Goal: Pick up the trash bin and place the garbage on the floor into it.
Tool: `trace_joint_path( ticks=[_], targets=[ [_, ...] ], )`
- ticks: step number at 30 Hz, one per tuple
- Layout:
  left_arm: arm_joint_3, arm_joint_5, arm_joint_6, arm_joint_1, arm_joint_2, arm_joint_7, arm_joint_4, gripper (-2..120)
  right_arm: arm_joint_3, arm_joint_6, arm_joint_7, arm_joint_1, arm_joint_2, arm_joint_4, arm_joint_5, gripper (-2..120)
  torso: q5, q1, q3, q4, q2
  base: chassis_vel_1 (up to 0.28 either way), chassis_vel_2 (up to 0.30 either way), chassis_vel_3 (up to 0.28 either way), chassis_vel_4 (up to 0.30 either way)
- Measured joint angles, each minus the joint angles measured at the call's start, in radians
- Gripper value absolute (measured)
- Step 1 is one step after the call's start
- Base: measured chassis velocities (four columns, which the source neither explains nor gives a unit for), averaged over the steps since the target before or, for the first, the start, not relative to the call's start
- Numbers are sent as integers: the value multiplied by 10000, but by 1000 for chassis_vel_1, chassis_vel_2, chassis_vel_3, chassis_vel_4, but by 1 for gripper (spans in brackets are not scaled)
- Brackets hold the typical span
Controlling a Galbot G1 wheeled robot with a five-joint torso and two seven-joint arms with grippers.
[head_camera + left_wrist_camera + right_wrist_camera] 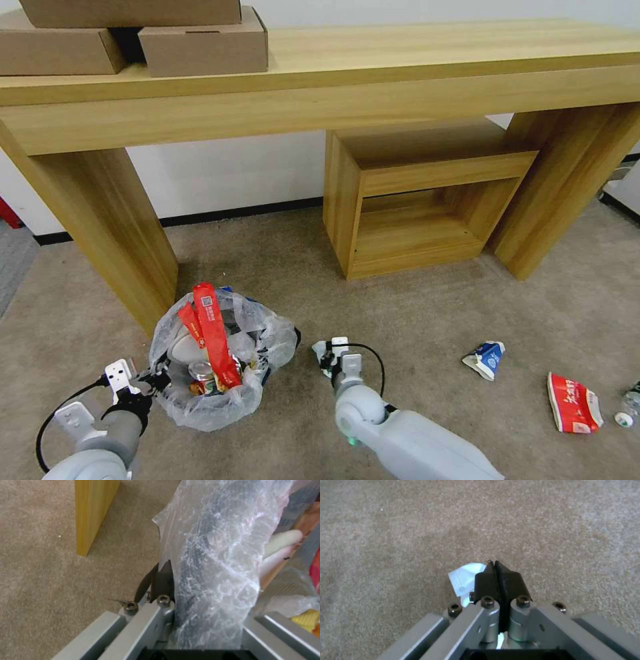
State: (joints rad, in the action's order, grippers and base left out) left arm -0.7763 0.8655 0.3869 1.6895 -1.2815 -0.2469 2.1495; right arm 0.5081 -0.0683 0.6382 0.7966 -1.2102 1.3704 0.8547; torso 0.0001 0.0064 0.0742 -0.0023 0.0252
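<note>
Currently working low over the floor (pixel 413 320): clamping the trash bin (pixel 267 340) by its liner rim in the left gripper (pixel 155 381), beside the desk leg (pixel 107 220); holding the closed, empty right gripper at a white scrap (pixel 463 580) on the floor, just right of the bin, likely needing only a short leftward carry.

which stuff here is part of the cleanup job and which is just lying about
Part of the job:
- trash bin, rim held by left gripper
- white scrap, on the floor at right gripper
- blue-white carton, red wrapper and clear bottle on the floor

Just lying about:
- wooden desk
- cardboard boxes
- open wooden cabinet
</note>
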Motion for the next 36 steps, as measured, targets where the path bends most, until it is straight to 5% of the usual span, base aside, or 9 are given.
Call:
trace_joint_path(
  ticks=[2, 27, 31, 36],
  targets=[
    [6, 0, 4, -11, 3, -4, -6, 0, 20, 1, -56, -13, -60, -55, -7, 0, -1, 0, -1, 0, 0, 0, 0, 0, 0],
    [47, 46, 7, -93, 63, -12, -151, 0, 905, -182, -332, -685, -994, -2292, -537, 95, -1, 0, 0, 1, 0, 0, 0, 0, 0],
    [44, 47, 7, -60, 62, -6, -145, 0, 962, -93, -401, -749, -1107, -2593, -604, 100, -1, 0, 0, 2, 0, 0, 0, 0, 0],
    [42, 25, 1, -21, 11, 26, -111, 0, 1071, 27, -496, -883, -1316, -3050, -695, 90, -1, 0, 0, 2, 0, 0, 0, 0, 0]
  ],
)
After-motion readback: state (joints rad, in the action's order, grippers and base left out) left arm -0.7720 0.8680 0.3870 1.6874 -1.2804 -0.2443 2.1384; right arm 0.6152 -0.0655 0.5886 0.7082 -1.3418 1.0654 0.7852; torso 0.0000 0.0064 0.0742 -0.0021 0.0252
